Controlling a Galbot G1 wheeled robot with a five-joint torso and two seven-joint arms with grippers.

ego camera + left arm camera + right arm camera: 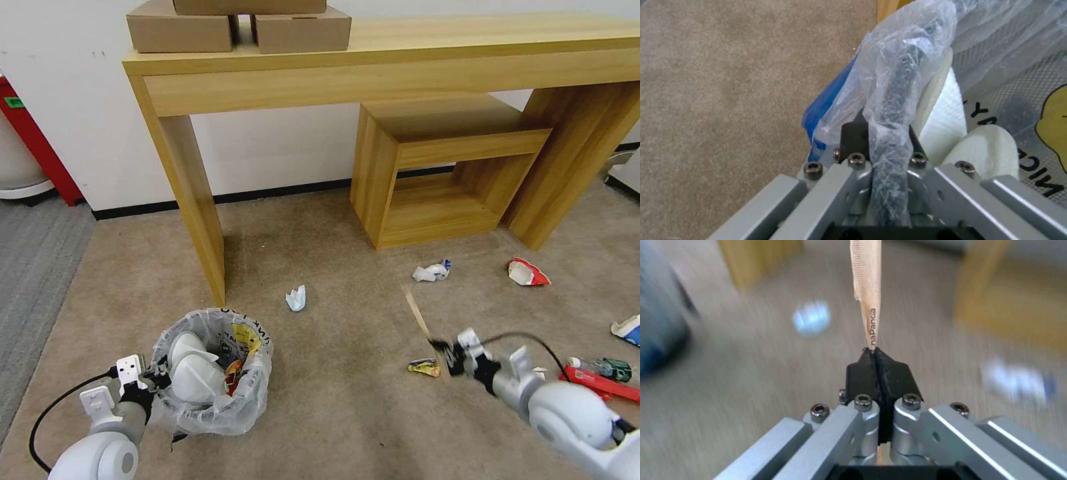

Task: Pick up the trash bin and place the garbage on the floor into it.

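Trash bin sat on beige carpet near the bench leg, two white slippers inside. Left pincer was clamped on its bag-covered rim. Right pincer, well apart from the bin, pinched a tan printed wrapper, closed tight. Cups and wrappers lay beyond the bin.

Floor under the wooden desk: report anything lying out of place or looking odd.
Litter is strewn over the floor: a crumpled white paper, a squashed blue-white cup, a torn red-white cup and a red packet. The right gripper pinches a tan printed wrapper; the left gripper clamps the trash bin rim.
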